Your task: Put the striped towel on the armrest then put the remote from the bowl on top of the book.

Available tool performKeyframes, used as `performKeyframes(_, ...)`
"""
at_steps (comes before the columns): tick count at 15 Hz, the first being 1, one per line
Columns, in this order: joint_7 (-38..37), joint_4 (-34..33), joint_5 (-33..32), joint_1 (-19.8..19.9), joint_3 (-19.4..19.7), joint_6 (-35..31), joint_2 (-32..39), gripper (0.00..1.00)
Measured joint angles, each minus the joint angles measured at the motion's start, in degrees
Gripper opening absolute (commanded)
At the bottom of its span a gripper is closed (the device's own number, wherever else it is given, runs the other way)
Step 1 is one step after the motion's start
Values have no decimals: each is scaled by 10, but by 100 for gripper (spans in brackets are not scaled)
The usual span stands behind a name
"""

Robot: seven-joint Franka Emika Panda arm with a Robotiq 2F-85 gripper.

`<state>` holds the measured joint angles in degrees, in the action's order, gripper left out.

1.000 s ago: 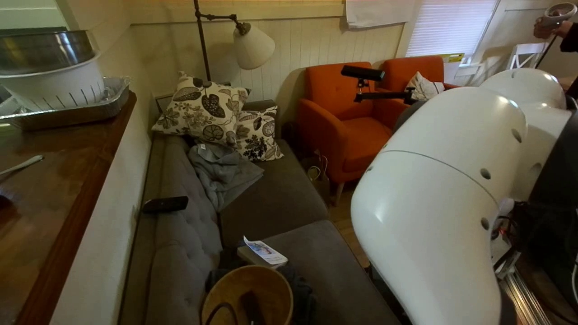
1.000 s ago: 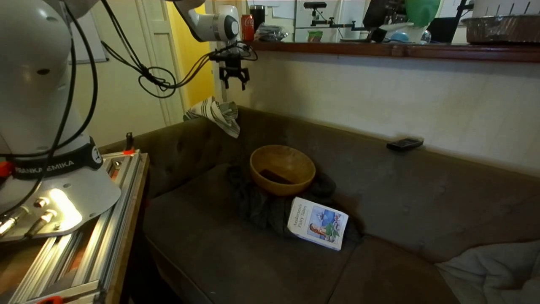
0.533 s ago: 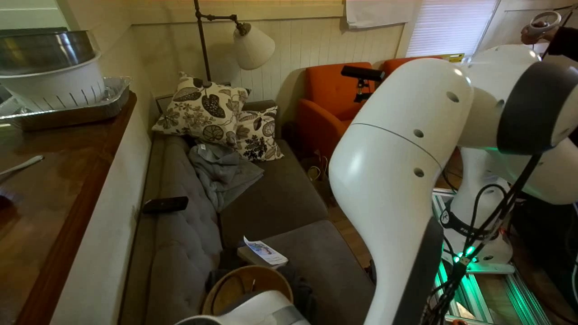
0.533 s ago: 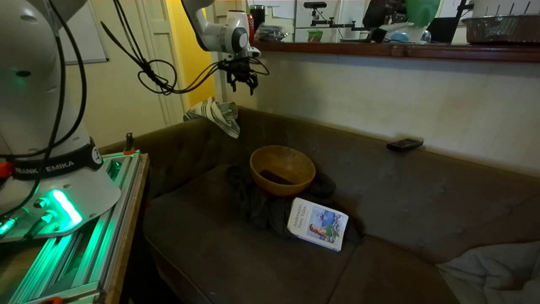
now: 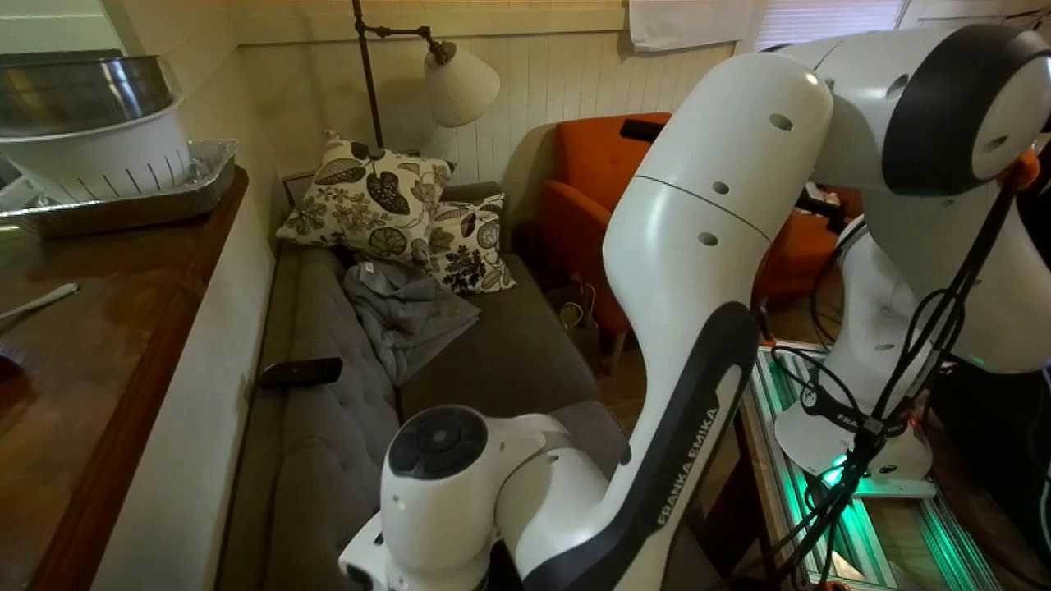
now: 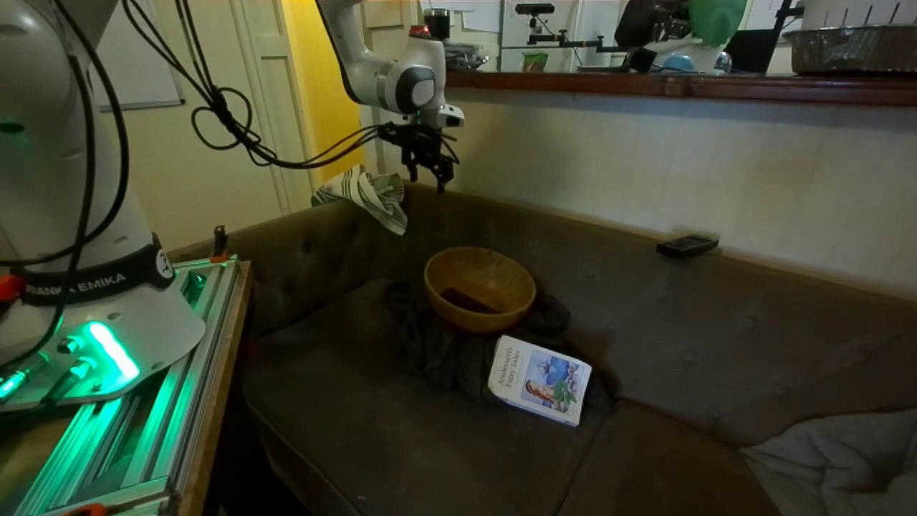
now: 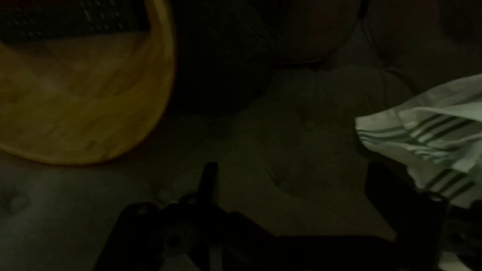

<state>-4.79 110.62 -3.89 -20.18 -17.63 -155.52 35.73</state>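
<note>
In an exterior view, the gripper (image 6: 427,183) is hanging with its fingers (image 7: 209,182) spread, just right of the striped towel (image 6: 367,197), which is draping over the far left corner of the sofa (image 6: 401,444), while the remote control (image 6: 467,301) is lying inside the wooden bowl (image 6: 498,271), lower right. The wrist view is revealing rows of buttons (image 7: 101,14) on that remote, which from outside is reading as a dark bar. The Andersen's Fairy Tales book (image 6: 541,380), resting nearer than the bowl, is showing only in an exterior view, as are the floral pillows (image 5: 374,193).
</note>
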Motion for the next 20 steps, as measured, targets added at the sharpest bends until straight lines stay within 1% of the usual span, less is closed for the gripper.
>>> performKeyframes(3,-32,94,21,18,41,-61,-38,100)
performKeyframes(5,-44,159,37,36,65,-117,-58,100)
performKeyframes(7,-44,202,44,61,70,-152,-69,100)
performKeyframes(9,-44,212,44,66,70,-157,-74,100)
performKeyframes(10,-59,210,42,50,89,-157,-73,100)
performKeyframes(13,-157,176,34,-61,214,-145,-60,100)
performKeyframes(15,-228,137,34,-123,279,-123,-34,100)
performKeyframes(17,-301,93,35,-167,317,-85,4,100)
performKeyframes(18,-335,70,35,-182,327,-60,25,100)
performKeyframes(20,-400,27,36,-196,328,-2,65,100)
